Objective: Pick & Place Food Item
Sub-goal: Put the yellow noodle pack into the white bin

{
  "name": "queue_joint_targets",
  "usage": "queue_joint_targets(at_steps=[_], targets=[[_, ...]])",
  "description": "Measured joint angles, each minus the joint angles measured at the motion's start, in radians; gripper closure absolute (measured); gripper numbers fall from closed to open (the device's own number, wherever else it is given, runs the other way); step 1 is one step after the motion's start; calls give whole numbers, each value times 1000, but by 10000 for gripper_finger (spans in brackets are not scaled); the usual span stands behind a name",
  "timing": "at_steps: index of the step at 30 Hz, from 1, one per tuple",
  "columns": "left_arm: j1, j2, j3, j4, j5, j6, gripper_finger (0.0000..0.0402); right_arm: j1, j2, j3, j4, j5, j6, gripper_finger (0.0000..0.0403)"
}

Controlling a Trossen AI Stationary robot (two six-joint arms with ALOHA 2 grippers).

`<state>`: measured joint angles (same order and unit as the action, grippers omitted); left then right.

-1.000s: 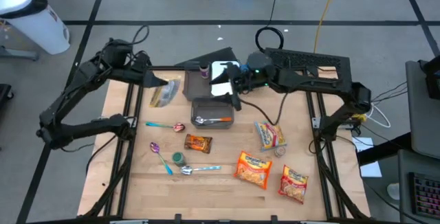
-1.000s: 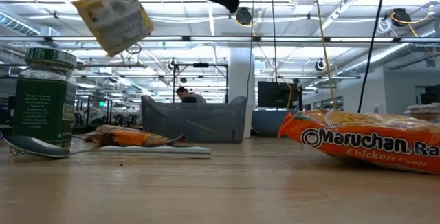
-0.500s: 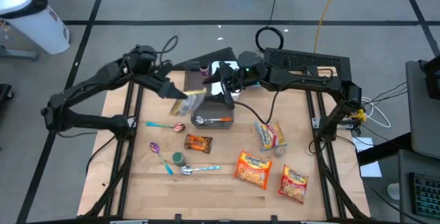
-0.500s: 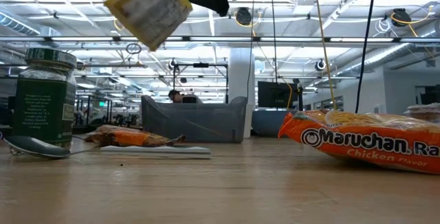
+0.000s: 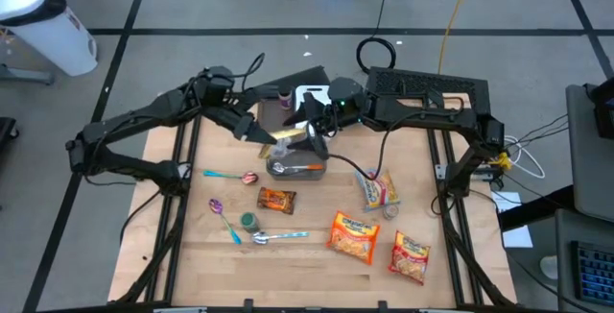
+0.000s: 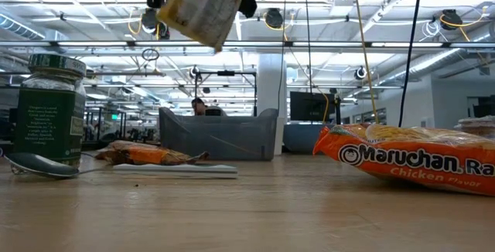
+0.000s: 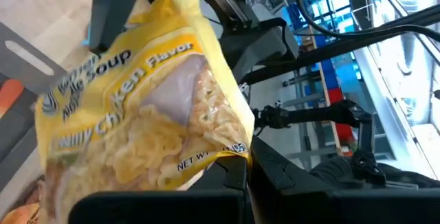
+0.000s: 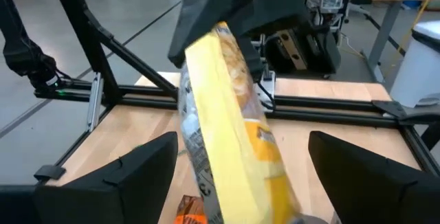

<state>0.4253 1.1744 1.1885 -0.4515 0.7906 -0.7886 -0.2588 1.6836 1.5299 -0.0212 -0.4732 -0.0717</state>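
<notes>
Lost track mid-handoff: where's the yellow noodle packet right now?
High view: the yellow noodle packet hangs from the left gripper above the grey tray, facing the open right gripper.

Open-plan lab, ceiling strip lights [image 6: 456, 20], monitors [image 6: 309, 105], hanging cables [image 6: 418, 43]

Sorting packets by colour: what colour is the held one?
Yellow packet, clearest in the left wrist view.

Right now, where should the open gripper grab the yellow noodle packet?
The left gripper holds the yellow noodle packet by one end. It hangs edge-on between the open right gripper's fingers, so probably squeeze its flat faces at the free end, coming from the right.
</notes>
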Motion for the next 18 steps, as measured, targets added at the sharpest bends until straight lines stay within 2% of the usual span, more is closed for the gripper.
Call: queue_joint_targets(at_steps=[18], targets=[[-1,-1,0,0,2,-1,401,-1,0,0,-7,-6,7,184]])
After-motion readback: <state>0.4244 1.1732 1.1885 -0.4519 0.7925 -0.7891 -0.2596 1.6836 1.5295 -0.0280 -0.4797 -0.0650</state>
